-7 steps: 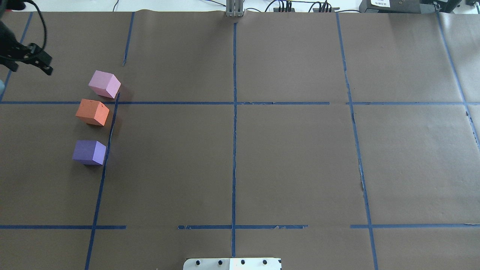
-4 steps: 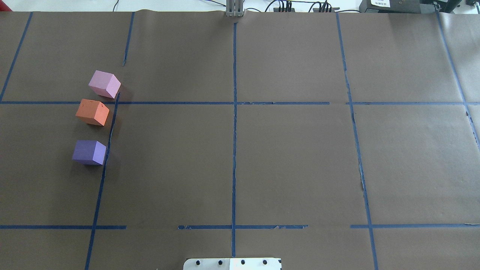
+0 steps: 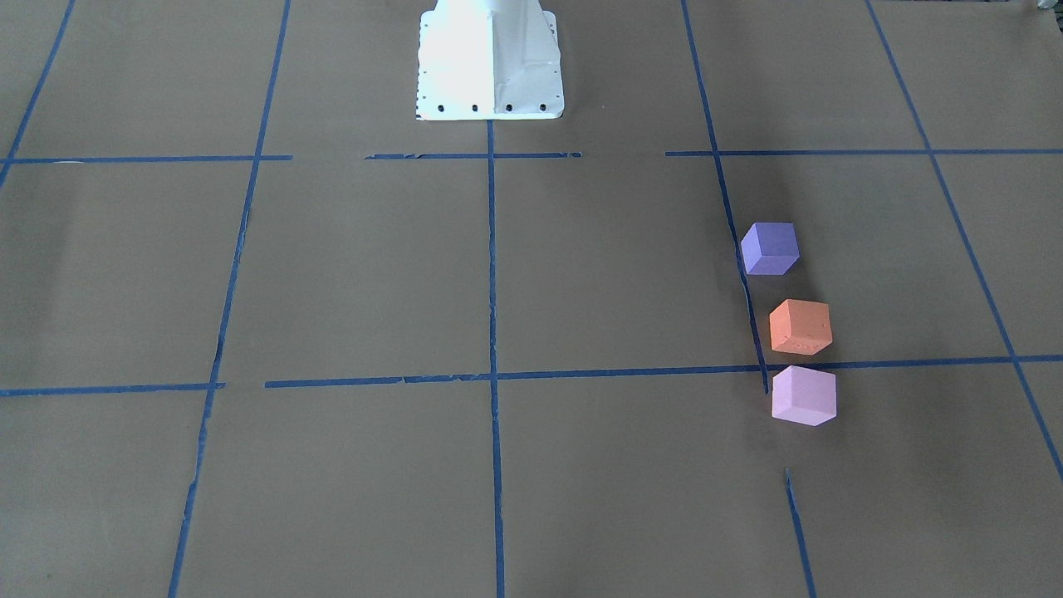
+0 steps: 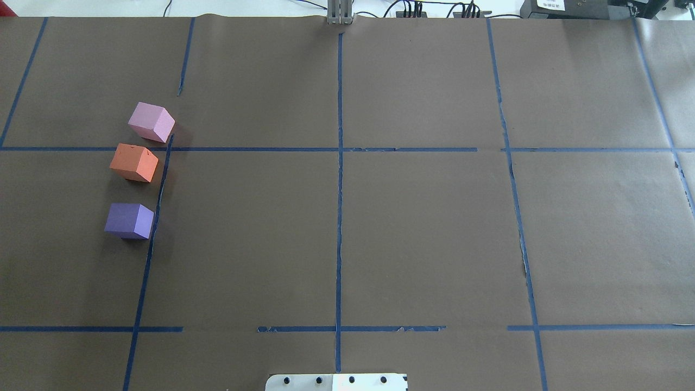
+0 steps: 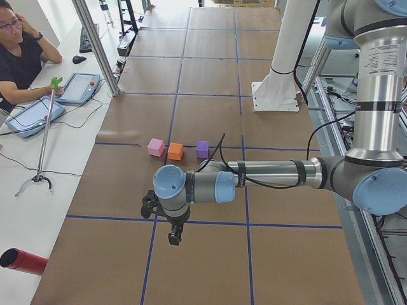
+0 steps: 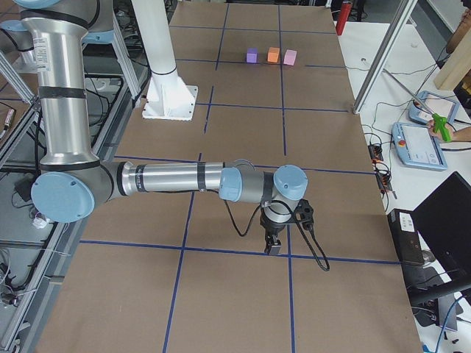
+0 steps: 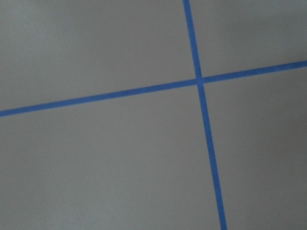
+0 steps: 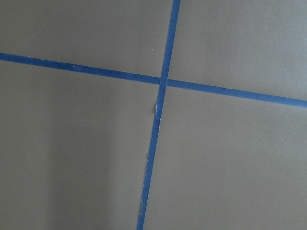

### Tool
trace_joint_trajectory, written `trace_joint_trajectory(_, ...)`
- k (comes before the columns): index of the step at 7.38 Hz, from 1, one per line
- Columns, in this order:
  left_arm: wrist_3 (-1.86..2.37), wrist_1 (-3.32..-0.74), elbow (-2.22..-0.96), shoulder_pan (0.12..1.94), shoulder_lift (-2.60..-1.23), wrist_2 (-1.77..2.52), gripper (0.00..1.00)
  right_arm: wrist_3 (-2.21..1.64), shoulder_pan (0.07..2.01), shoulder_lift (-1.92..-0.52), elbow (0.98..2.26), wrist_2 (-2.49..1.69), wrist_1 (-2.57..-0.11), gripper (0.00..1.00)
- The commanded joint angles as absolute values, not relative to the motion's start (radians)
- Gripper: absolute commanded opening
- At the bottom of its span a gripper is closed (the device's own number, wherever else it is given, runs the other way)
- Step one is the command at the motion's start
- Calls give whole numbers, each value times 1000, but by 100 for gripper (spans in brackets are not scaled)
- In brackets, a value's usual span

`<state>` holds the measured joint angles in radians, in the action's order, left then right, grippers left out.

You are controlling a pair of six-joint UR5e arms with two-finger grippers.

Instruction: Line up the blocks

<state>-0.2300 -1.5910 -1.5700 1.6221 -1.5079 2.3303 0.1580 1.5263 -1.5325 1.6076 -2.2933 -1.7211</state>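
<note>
**Off to the base plate's left: three foam cubes in a loose row, both claws well away**

Closest to the white base plate (image 4: 336, 382), out on its left side, the dark blue-purple cube (image 4: 129, 220) sits flat on the brown paper surface (image 4: 423, 228). Farther from the plate, across a clear gap, is the orange cube (image 4: 134, 162). Farthest from it is the pale pink cube (image 4: 151, 121), just beside the orange one with only a sliver between them. Each cube is turned to a slightly different angle, and the spacing is uneven, so the row looks rough rather than tidy.

The cubes look matte and foam-like, so they are probably very light, a little yielding and not slippery. The best hold is likely across two opposite flat faces, with the wrist turned to match that cube's angle. A grip on the corners would likely twist it. Something this light may skid if one finger touches first.

The left claw (image 5: 173, 239) hangs over bare surface, farther to the plate's left than the cubes. The right claw (image 6: 273, 246) hangs well out on the plate's other side. Each wrist camera shows only blue tape (image 7: 199, 80), but both claws' fingers are wide apart.
</note>
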Motion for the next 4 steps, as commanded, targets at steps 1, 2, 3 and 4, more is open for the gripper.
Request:
trace_joint_trajectory(1, -222, -1618, -1581, 1623, -1489, 2339, 100, 158, 1526, -1532, 1608, -2293, -1721, 100)
trace_joint_trajectory(2, -162, -1615, -1616, 1623, -1491, 2338, 100, 158, 1525, -1532, 1608, -2293, -1721, 100)
trace_joint_trajectory(3, -97, -1614, -1652, 1623, -1488, 2336, 100, 158, 1526, -1532, 1608, -2293, -1721, 100)
trace_joint_trajectory(4, -97, -1614, -1652, 1623, -1488, 2336, 100, 158, 1526, -1531, 1608, -2293, -1721, 100)
